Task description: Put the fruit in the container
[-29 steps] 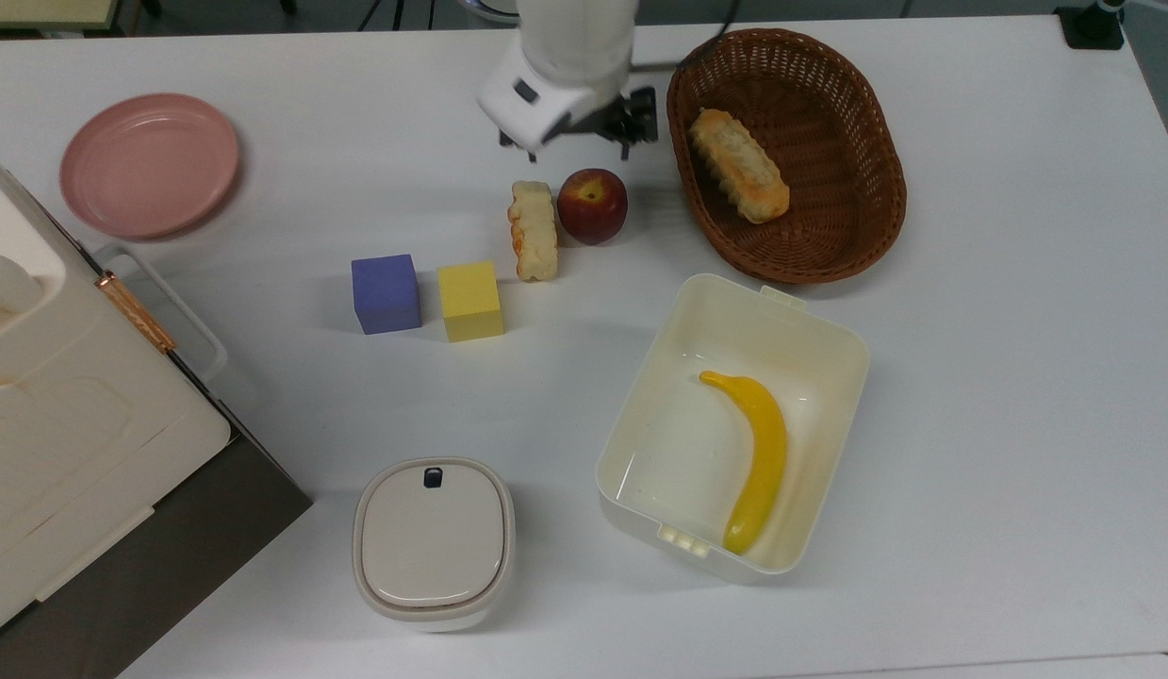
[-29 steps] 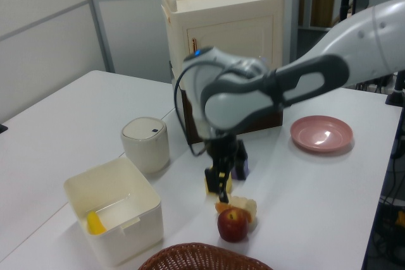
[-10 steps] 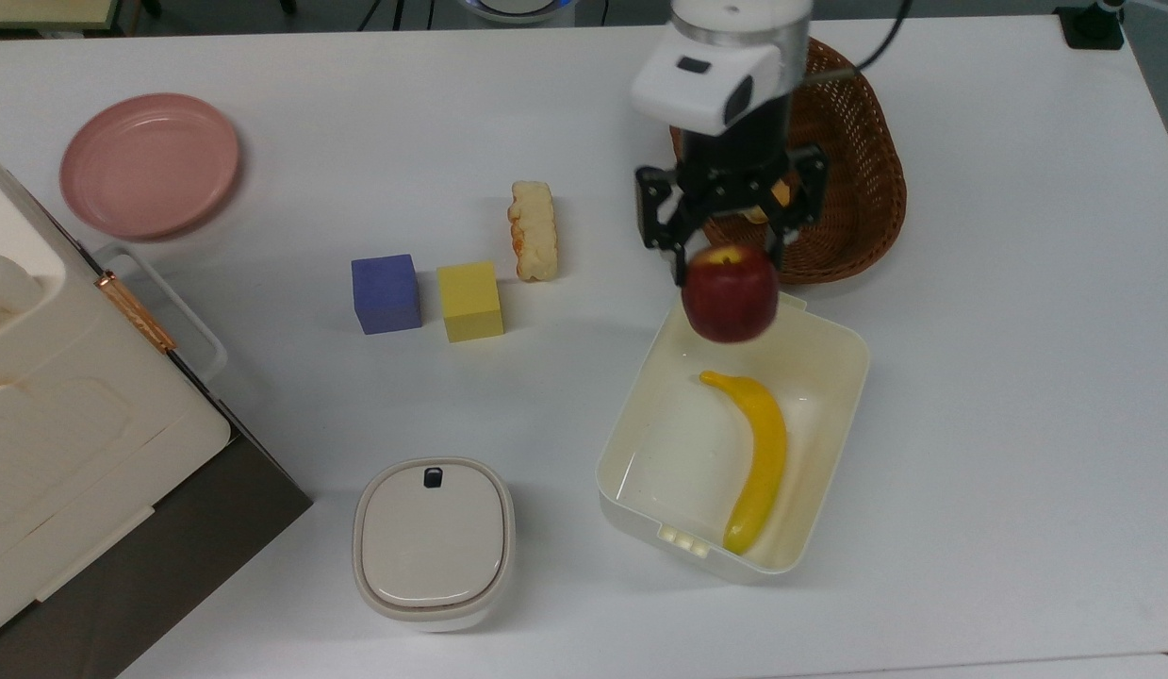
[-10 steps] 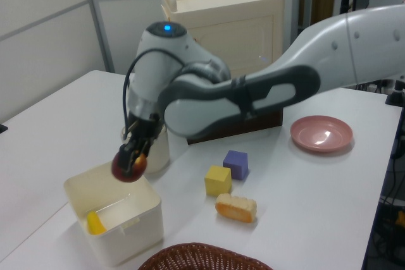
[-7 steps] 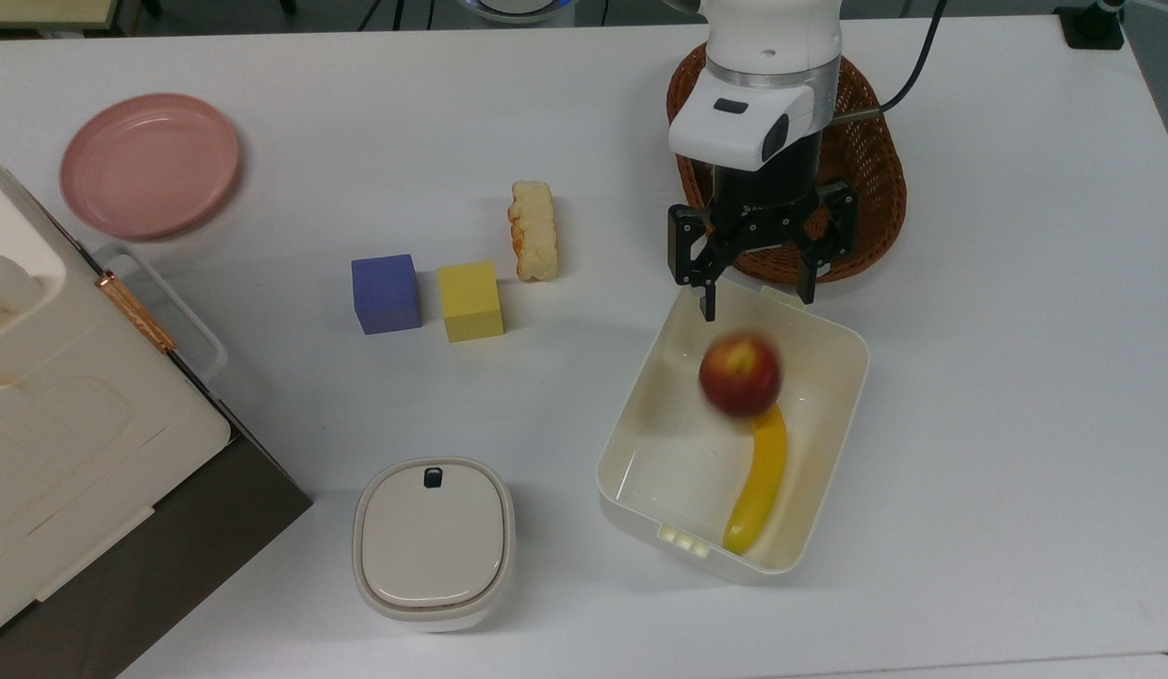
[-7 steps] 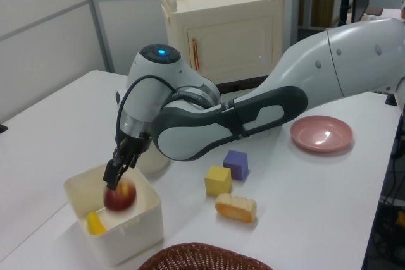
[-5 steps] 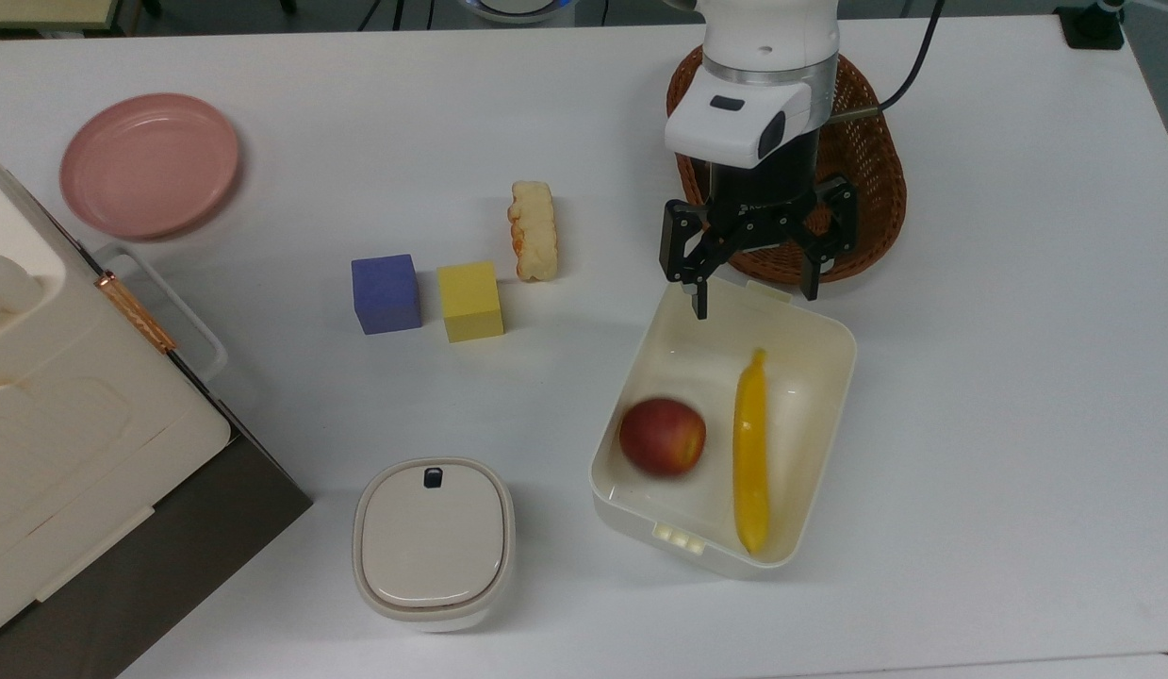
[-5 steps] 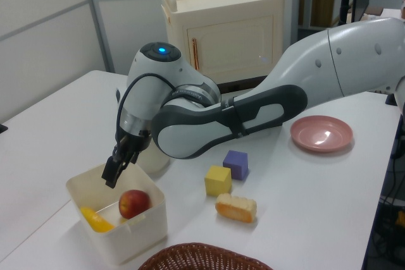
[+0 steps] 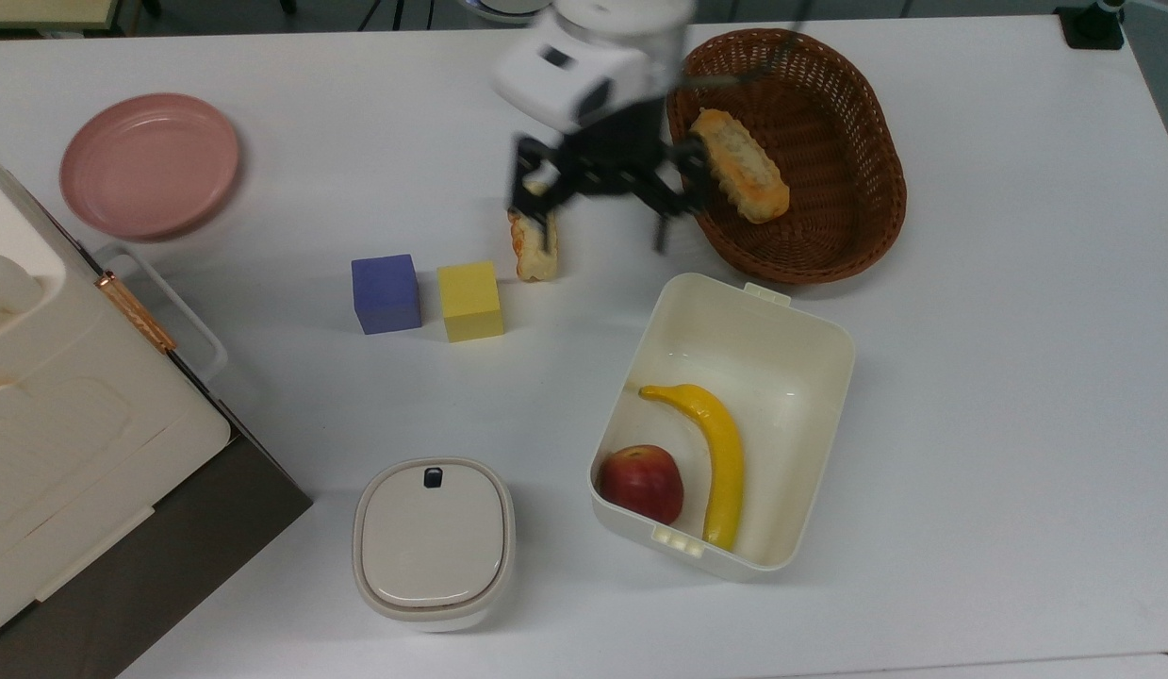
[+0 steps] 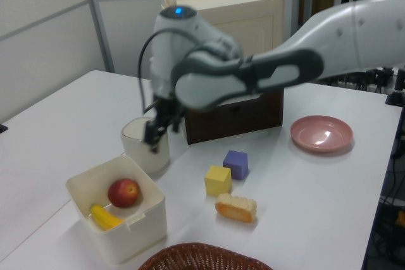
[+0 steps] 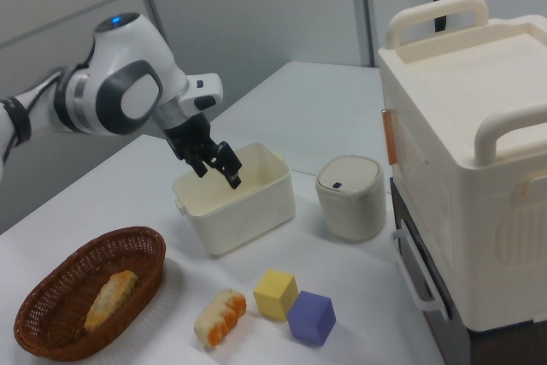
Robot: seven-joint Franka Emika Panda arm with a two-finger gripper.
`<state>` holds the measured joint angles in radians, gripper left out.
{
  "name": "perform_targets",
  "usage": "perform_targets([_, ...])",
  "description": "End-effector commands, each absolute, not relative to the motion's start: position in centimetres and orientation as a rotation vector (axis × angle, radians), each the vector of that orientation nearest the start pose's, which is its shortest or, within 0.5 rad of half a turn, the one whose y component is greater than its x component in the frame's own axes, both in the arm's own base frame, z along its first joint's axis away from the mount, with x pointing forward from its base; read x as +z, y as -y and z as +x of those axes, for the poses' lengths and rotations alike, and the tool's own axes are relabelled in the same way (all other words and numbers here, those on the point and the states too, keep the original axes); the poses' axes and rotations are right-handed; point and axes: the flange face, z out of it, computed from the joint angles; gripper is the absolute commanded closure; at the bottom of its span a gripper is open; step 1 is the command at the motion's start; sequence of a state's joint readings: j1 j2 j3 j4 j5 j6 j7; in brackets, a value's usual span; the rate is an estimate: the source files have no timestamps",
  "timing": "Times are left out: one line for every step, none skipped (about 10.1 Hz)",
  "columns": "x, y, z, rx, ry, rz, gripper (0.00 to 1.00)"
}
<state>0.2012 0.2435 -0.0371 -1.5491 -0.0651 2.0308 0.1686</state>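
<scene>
- The round dark-red fruit (image 9: 641,483) with a yellowish patch lies inside the large cream-white rectangular plastic container (image 9: 814,443), in its corner toward the lower left of the top view; in the left view the fruit (image 10: 124,192) sits in the container (image 10: 144,227) at the lower left of the frame.
- A long yellow banana (image 9: 716,459) lies in the same container, just beside the fruit on the top view's right.
- The black two-finger gripper (image 9: 602,224) hangs in the upper centre of the top view, above the white table (image 9: 998,377), fingers spread wide with nothing between them, well apart from the container.
- One finger overlaps a pale bread piece (image 9: 532,253) in the top view.
- A brown wicker oval basket (image 9: 857,207) holding a bread roll (image 9: 742,167) sits at the upper right.
- A purple cube (image 9: 386,293) and a yellow cube (image 9: 469,301) stand side by side left of centre.
</scene>
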Motion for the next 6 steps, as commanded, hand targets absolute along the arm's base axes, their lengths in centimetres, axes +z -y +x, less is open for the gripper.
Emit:
perform_targets([57.6, -4.0, 58.8, -0.123, -0.139, -3.208, 0.00])
perform_targets([58.3, -2.7, 57.5, -0.077, -0.162, -3.201, 0.00])
perform_targets([58.5, -1.8, 56.5, -0.029, -0.107, -3.204, 0.00])
perform_targets([58.6, -1.7, 55.9, 0.004, -0.040, -3.206, 0.00])
perform_targets([58.6, -1.5, 55.9, 0.014, -0.040, -3.206, 0.00])
perform_targets([58.6, -1.5, 55.9, 0.014, -0.040, -3.206, 0.00])
